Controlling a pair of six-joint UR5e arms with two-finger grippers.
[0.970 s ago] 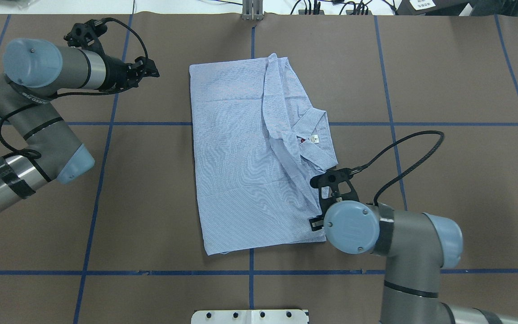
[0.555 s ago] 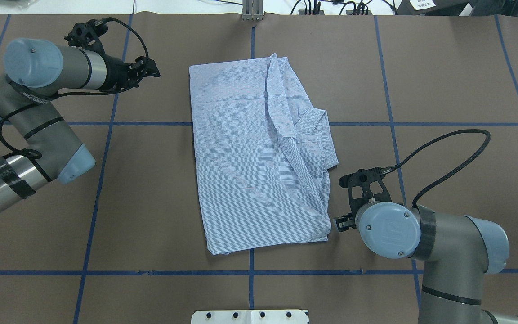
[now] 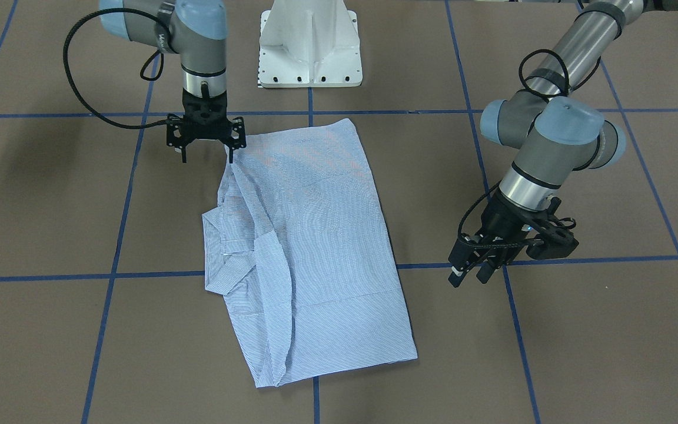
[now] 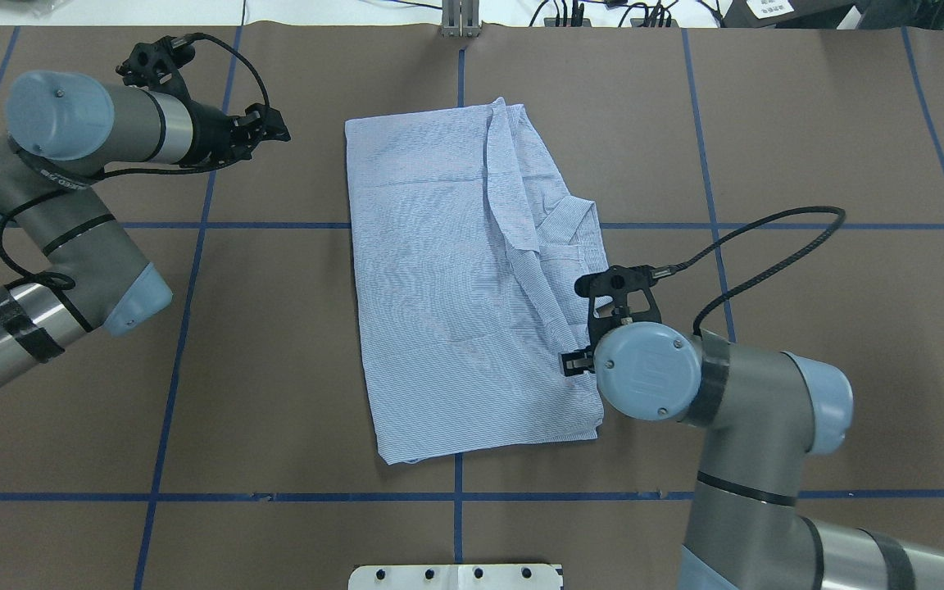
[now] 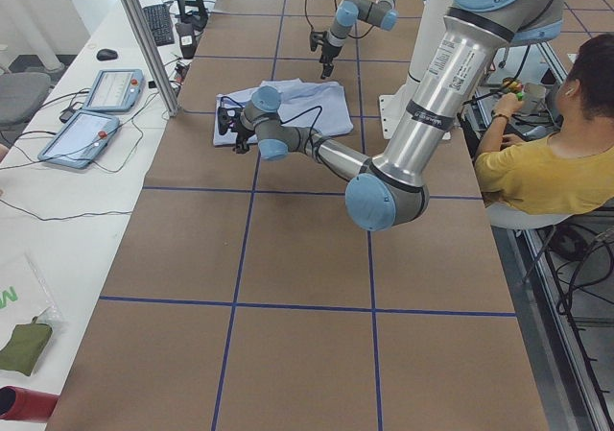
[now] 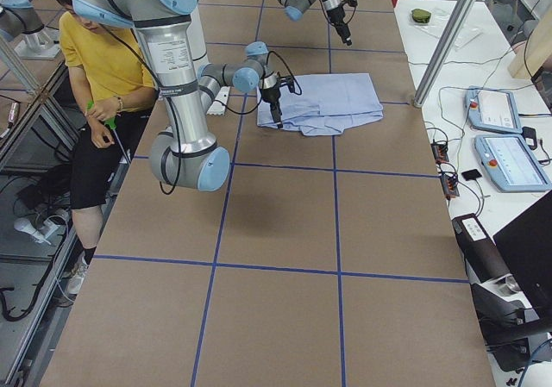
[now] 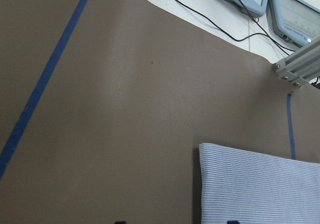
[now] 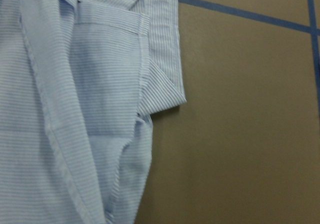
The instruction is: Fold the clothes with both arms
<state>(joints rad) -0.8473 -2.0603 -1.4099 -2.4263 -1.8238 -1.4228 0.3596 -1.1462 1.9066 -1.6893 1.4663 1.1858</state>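
One shirt on the counter, folded into a long panel and lying dead centre. My right jaws hover above its right edge, on the near half, and they are spread wide. One finger hovers over the edge of the cloth, the other hangs over bare counter. In the right wrist view the collar point lies right at that edge.

My left jaws hover off the shirt's far left corner, clear of the cloth, and they stand apart too. Both tips peek in at the bottom of the left wrist view.

Two arms out: right arm, left arm. The lettering on the left arm is too small to read.
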